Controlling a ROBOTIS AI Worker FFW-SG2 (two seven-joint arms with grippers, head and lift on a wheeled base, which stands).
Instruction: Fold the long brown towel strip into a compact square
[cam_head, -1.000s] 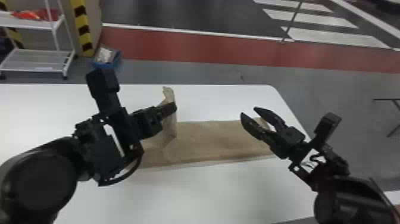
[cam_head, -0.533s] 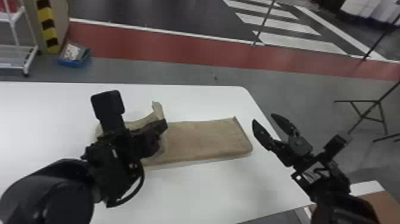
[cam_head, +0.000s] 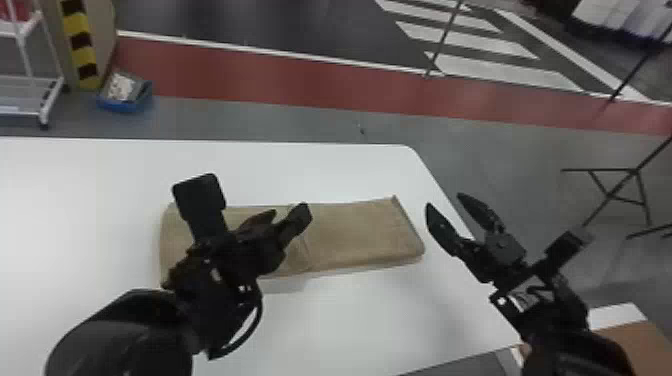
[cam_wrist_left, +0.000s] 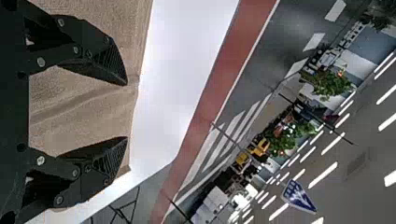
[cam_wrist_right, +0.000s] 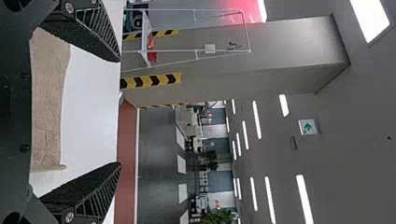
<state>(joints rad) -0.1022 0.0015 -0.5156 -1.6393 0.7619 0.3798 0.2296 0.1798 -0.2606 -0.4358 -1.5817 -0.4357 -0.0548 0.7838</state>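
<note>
Head view captures the left gripper (cam_head: 290, 210) about half open above the partly folded brown towel strip (cam_head: 360, 235) on a white table (cam_head: 340, 325), the right gripper (cam_head: 444, 200) gaping wide near its end.

Matt, slightly rough brown cloth towel (cam_head: 362, 232) on a smooth white tabletop (cam_head: 360, 320).

On my feed, the left arm (cam_head: 120, 345) is matt black with a bulky, rounded shell; a black cable (cam_head: 248, 334) loops behind its jaws, beyond which sits a rounded black block (cam_head: 200, 197). I see silvery screws (cam_wrist_left: 41, 61) at the jaws' linkages and ribbed pads (cam_wrist_left: 111, 58) towards their tapered tips.
</note>
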